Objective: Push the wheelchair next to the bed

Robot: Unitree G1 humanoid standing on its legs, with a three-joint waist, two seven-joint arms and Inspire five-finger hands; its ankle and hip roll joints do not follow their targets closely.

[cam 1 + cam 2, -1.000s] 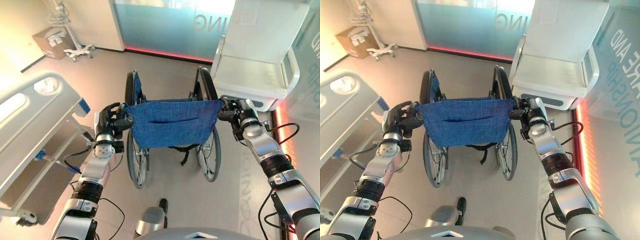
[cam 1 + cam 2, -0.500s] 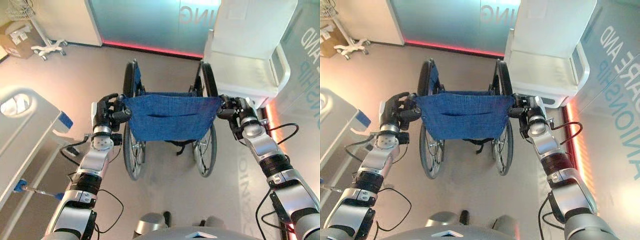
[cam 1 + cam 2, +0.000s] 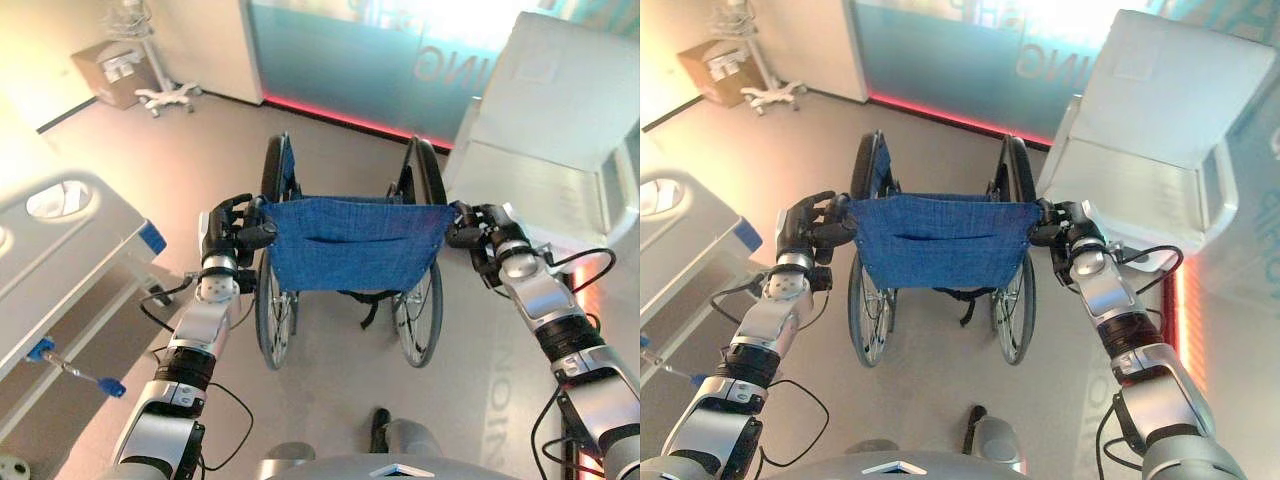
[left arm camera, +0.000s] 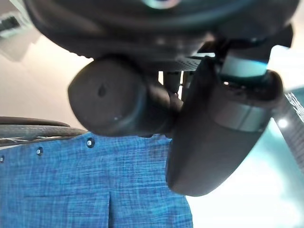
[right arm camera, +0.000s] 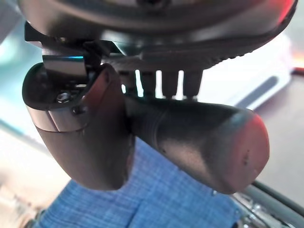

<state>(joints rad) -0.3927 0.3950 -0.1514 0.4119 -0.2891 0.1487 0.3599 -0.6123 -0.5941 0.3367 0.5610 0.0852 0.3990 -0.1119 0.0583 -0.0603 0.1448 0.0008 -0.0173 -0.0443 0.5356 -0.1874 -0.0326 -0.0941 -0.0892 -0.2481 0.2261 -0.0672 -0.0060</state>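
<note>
In the left eye view the wheelchair (image 3: 345, 270) stands on the floor straight ahead of the robot, its blue fabric backrest (image 3: 352, 242) facing the camera, with the bed (image 3: 70, 250) well apart on the left and a white reclining chair (image 3: 545, 160) close on the right. The left hand (image 3: 226, 232) is curled round the left push handle, the right hand (image 3: 478, 228) round the right one — the proper places to hold, since the cloth back is soft and would give. The chair looks fairly heavy but free-rolling on its big wheels, so uneven pushing would likely swing it.

The right eye view shows the same grasp, and pale lettering on the glass wall (image 3: 970, 50) that is cut off and not legible.

The left wrist view has thumb and fingers wrapped on the dark handle grip (image 4: 114, 102) above the blue cloth.

The right wrist view shows that hand closed on its grip (image 5: 199, 142) likewise; no label can be made out.
</note>
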